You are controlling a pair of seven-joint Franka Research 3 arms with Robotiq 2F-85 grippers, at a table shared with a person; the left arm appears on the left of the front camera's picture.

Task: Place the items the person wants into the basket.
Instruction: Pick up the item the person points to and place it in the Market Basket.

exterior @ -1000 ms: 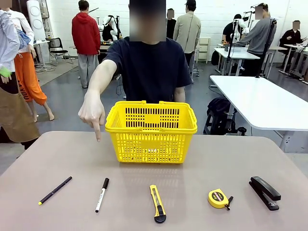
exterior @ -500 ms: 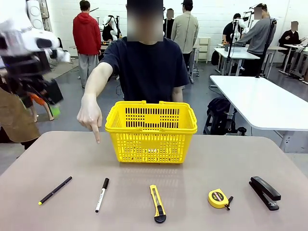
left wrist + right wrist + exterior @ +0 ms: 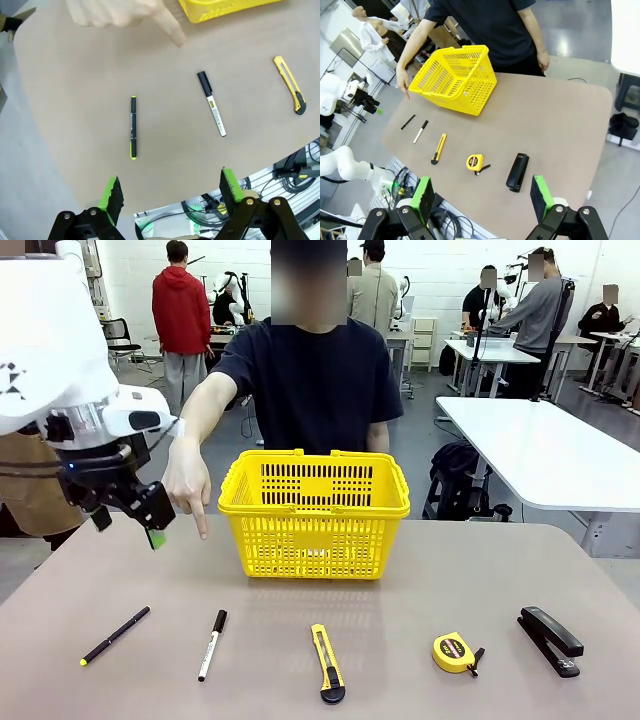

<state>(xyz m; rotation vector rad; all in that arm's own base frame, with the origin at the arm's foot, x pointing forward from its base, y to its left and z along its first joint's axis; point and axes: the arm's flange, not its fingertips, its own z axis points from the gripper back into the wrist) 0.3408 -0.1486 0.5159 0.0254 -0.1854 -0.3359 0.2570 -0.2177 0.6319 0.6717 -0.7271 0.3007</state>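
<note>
The person's hand (image 3: pixel 189 478) is pointing down near the counter's (image 3: pixel 480 560) far left edge, beyond the white marker (image 3: pixel 211 645) lying by the front edge. The basket (image 3: pixel 314 540) is sitting mid-counter toward the far edge. The left jaws and right jaws are standing apart, holding nothing.

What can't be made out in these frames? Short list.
- Basket floor: front view, hidden by its near lattice wall.
- Marker print: left wrist view, too small to read.
- Tape measure label: front view, too small.
- Person's hand: left wrist view, cut off by the top edge; whether the finger means marker or pen is unsettled.
- Stapler details: right wrist view, small and dark.
</note>
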